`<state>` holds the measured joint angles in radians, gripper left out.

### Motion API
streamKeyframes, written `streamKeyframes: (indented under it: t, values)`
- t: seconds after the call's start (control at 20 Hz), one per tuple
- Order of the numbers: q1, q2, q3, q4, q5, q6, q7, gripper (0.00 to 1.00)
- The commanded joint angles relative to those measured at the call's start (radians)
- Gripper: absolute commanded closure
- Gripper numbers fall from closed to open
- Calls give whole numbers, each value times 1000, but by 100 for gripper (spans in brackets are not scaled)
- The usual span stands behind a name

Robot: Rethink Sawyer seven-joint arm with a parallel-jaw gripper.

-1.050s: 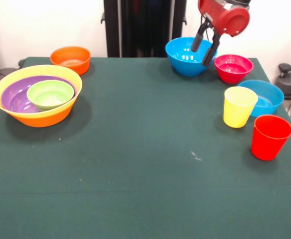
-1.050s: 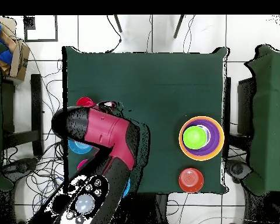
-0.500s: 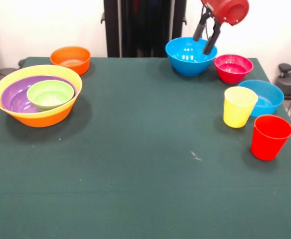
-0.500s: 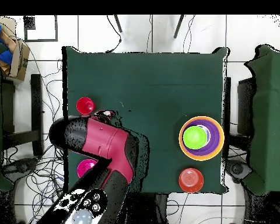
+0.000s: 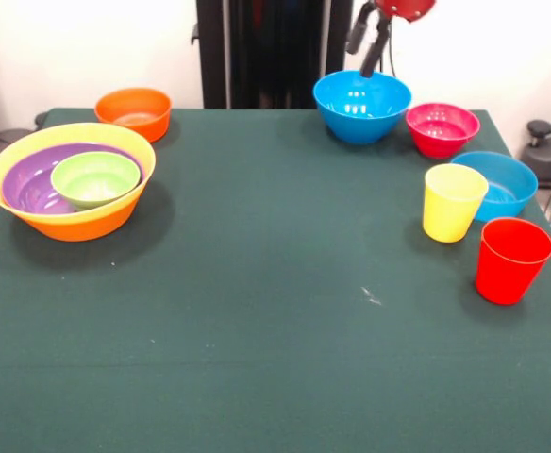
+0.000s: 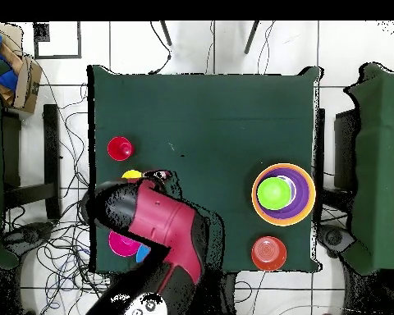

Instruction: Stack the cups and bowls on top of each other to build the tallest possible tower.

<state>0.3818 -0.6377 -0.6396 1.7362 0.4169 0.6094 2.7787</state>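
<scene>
My claw point(image 5: 367, 42) hangs empty high above the table beside the yellow cup.
Its fingers are spread apart; the pink-red bowl point(image 5: 442, 128) sits just beside the deep blue bowl on the counter point(image 5: 257, 311).

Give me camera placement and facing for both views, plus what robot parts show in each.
Front view: sits across the table, looking over the green table toward the pedestal; only the gripper shows, open, hanging high above the table.
Overhead view: sits above, looking straight down, robot base at the bottom; the red arm covers the lower left of the table.
Shared: the nested yellow, purple and green bowls, the orange bowl and the red cup.
</scene>
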Motion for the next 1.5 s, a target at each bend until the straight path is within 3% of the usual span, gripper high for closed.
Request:
streamKeyframes:
  t: [0.05, 0.7, 1.5]
  values:
    - [-48, -31, 110, 132, -23, -101, 54, 0]
    - [-115, -11, 142, 134, -57, -199, 18, 0]
    - [-148, 52, 161, 14, -45, -144, 28, 0]
